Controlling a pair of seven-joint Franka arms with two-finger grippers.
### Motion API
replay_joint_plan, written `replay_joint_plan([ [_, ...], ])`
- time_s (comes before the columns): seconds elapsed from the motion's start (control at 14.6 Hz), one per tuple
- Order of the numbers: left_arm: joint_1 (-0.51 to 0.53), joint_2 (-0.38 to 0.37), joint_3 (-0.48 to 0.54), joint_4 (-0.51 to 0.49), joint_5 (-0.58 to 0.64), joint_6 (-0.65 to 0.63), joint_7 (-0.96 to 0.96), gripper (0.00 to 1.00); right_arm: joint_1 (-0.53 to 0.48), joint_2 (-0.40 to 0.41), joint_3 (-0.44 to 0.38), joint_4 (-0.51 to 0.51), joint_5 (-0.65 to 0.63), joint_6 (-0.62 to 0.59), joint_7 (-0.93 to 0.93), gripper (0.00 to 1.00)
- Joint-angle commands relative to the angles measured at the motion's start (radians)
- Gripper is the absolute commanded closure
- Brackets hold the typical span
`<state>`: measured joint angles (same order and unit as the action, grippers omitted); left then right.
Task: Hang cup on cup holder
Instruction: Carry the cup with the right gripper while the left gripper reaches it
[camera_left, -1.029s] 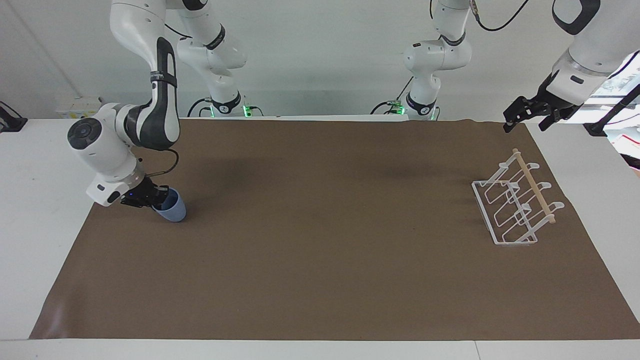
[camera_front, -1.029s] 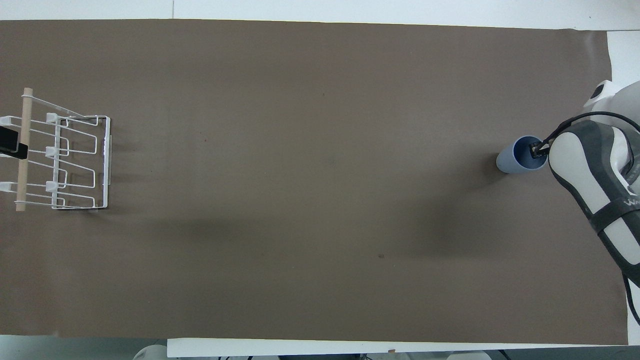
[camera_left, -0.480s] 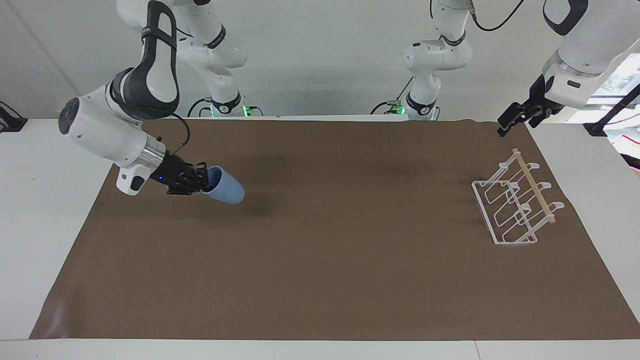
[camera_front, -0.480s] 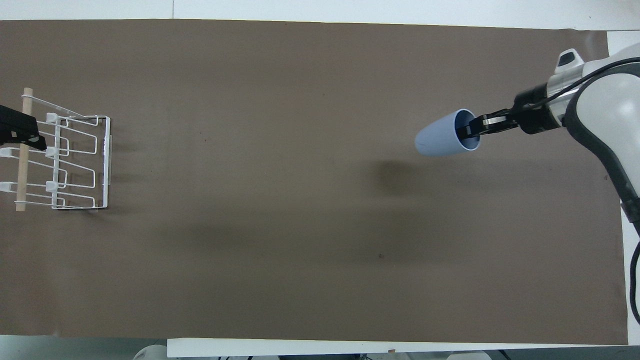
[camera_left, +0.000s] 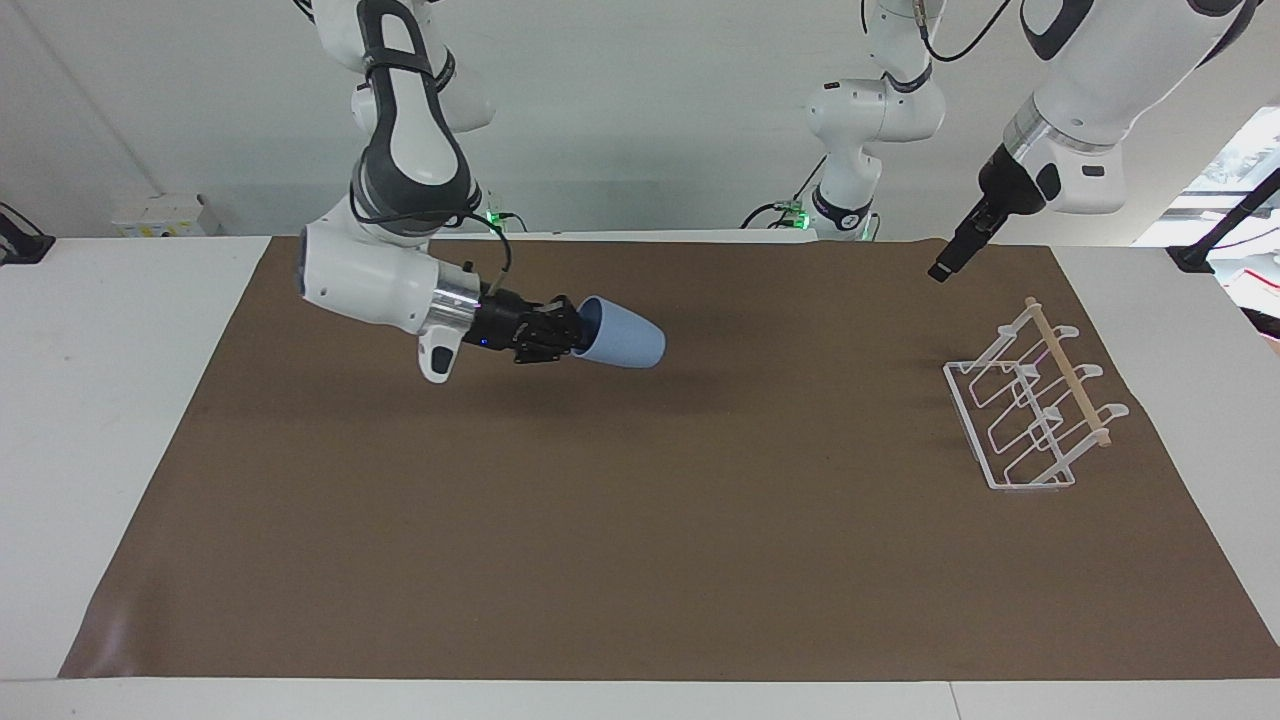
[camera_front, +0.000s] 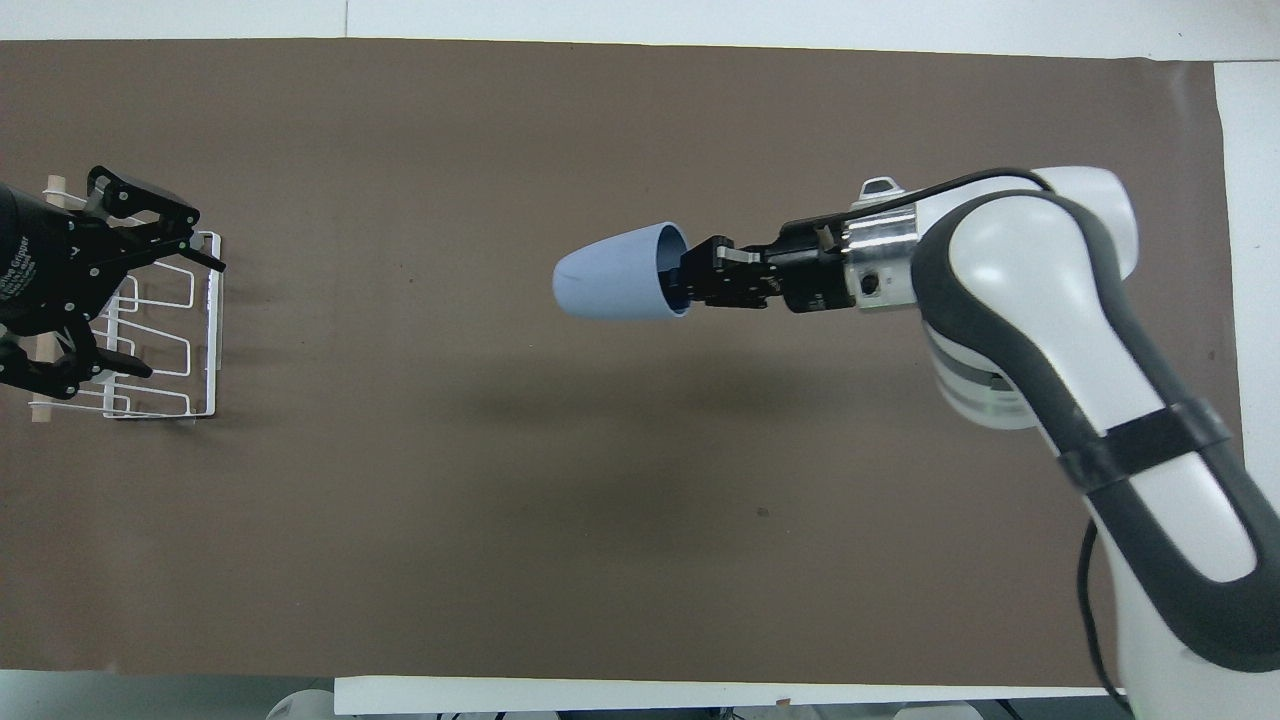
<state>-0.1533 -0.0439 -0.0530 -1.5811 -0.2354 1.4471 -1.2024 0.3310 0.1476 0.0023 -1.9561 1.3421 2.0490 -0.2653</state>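
— One cup (camera_left: 622, 345), matte light-blue plastic, tapered?
— Yes, lying sideways in the air over the brown mat (camera_left: 640, 560), rim pinched by the right gripper (camera_left: 566, 329).
— And the white wire rack (camera_left: 1030, 410)?
— Standing toward the left arm's end; left gripper (camera_front: 170, 295) spread open above it.

A: What hides the cup holder (camera_front: 170, 330) from overhead?
B: The left gripper (camera_front: 150, 290) covers its wooden rod (camera_front: 52, 184); the arm runs off the edge.
A: And the cup (camera_front: 615, 275)?
B: The right gripper (camera_front: 690, 280) hides part of its rim
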Motion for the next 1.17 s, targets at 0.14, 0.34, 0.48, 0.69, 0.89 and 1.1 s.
replay_joint_plan([
  [0.14, -0.074, -0.008, 0.007, 0.024, -0.09, 0.05, -0.514, 0.0, 0.232, -0.057, -0.005, -0.09, 0.358, 0.249, 0.017, 1.0],
  [0.34, -0.161, 0.012, 0.007, 0.076, -0.081, 0.016, -0.674, 0.0, 0.27, -0.059, -0.004, -0.09, 0.425, 0.257, 0.017, 1.0],
  [0.48, -0.212, 0.006, 0.005, 0.052, -0.079, 0.024, -0.66, 0.0, 0.299, -0.059, -0.005, -0.09, 0.455, 0.278, 0.015, 1.0],
  [0.69, -0.271, -0.028, 0.004, -0.017, -0.077, 0.067, -0.666, 0.0, 0.332, -0.057, -0.005, -0.086, 0.494, 0.303, 0.009, 1.0],
  [0.89, -0.276, -0.1, 0.004, -0.173, -0.077, 0.187, -0.663, 0.0, 0.335, -0.057, -0.004, -0.086, 0.511, 0.304, 0.006, 1.0],
  [1.1, -0.269, -0.117, 0.004, -0.253, -0.076, 0.246, -0.657, 0.0, 0.333, -0.057, -0.004, -0.083, 0.512, 0.304, 0.006, 1.0],
])
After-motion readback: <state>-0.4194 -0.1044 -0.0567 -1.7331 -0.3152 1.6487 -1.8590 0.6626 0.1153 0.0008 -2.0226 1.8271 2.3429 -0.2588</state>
